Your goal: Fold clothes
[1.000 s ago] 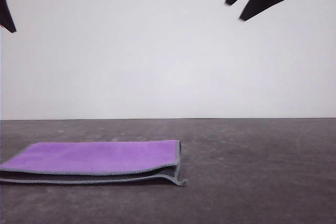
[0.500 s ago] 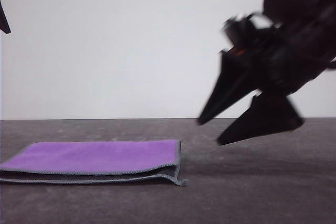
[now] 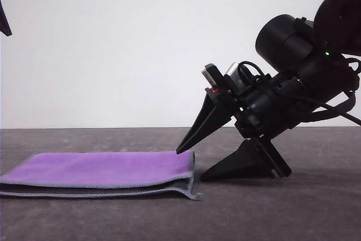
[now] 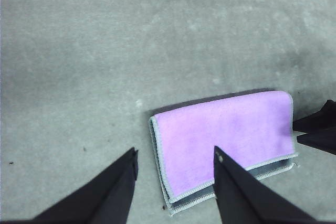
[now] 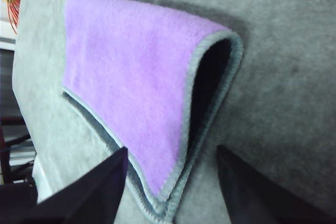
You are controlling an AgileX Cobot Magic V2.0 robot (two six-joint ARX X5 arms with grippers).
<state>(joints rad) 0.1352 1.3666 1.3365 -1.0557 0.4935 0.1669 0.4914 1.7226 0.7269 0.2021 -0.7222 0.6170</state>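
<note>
Lying folded, purple side up, your cloth (image 3: 101,170) sits on the left part of the counter (image 3: 282,213). Your left tool (image 4: 173,192) hovers spread wide above it; your right tool (image 3: 189,165) (fingers parted) straddles its right edge.

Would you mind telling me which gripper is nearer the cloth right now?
The right. The right gripper is open at the cloth's right edge, one fingertip just above it, the other low beside it. The left gripper hovers open well above it.
</note>
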